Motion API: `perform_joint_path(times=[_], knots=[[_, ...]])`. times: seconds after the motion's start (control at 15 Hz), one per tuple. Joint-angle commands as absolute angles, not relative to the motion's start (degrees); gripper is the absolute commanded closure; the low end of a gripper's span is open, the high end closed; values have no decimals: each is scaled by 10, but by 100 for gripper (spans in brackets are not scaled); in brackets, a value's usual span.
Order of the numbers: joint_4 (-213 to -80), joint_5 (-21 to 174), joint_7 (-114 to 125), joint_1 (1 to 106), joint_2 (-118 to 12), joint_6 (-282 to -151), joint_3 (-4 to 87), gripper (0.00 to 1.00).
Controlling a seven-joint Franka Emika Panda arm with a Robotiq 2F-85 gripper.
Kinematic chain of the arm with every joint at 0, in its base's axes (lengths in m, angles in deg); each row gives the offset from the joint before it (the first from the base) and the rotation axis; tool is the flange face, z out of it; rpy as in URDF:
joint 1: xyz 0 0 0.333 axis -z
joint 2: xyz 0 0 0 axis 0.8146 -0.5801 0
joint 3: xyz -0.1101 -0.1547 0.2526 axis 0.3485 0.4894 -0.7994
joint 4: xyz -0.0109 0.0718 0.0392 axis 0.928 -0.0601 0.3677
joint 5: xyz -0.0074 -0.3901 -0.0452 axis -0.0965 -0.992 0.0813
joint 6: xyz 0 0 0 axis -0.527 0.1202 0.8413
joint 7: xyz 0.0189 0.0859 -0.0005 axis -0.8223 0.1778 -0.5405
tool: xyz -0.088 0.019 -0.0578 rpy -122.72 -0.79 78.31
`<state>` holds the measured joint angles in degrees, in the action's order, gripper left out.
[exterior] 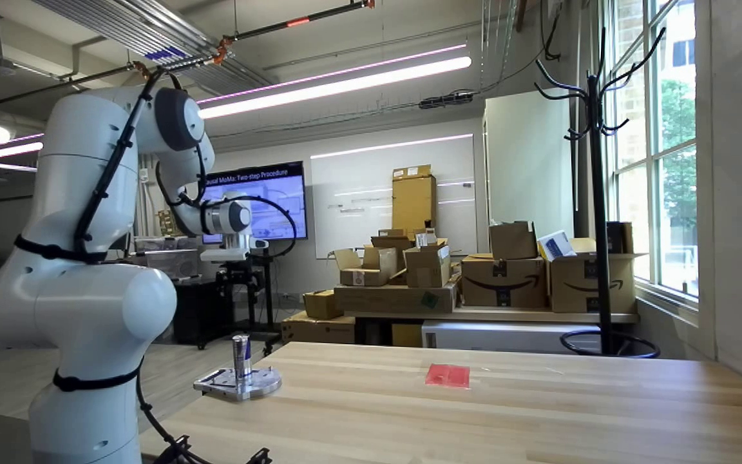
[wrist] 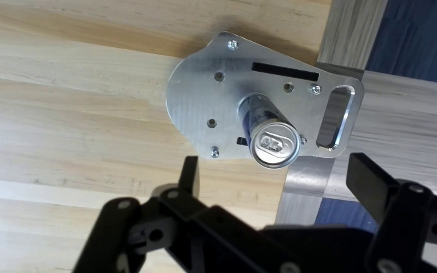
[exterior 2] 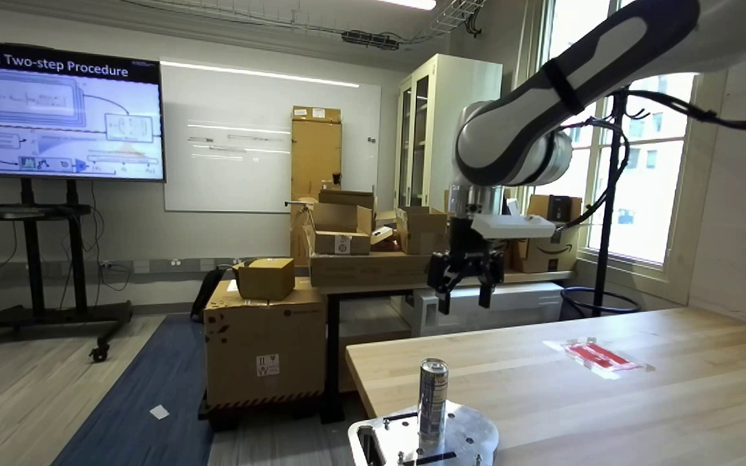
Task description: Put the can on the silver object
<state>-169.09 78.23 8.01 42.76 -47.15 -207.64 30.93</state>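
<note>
A: How do the fingers (wrist: 189,176) stand?

B: Wide apart, one towards each side of the wrist view, and higher than the table (wrist: 63,136)

A: Where is the can (wrist: 275,146)?

B: Lower than the fingers and clear of both. In the wrist view it shows beyond their tips, and crosswise it lies between one finger and the other. It stands upright, slim, silver on top, dark and bluish on the side

A: What is under it?

B: A silver plate (wrist: 199,91); the can's base rests on it. The plate, too, is lower than the fingers and shows beyond their tips in the wrist view

A: Does all of the plate lie over the table?

B: Only part. Its rounded end does, while its squarer end juts past the table's edge, over the floor (wrist: 404,110)

A: What else is on the table?

B: A flat red sheet (exterior 2: 599,356), seen in both exterior views, lower than the fingers and well apart from them and from the can
</note>
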Motion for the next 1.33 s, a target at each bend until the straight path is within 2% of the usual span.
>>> perform_joint_path(times=[0.0, 0.73, 1.2, 1.27], knots=[[-1762, 814, 70, 465, -392, -2060, 323, 0], [-1927, 836, 29, 565, -258, -2083, 421, 0], [-1970, 816, 31, 569, -181, -2063, 419, 0], [-1951, 826, 38, 570, -216, -2071, 422, 0]])
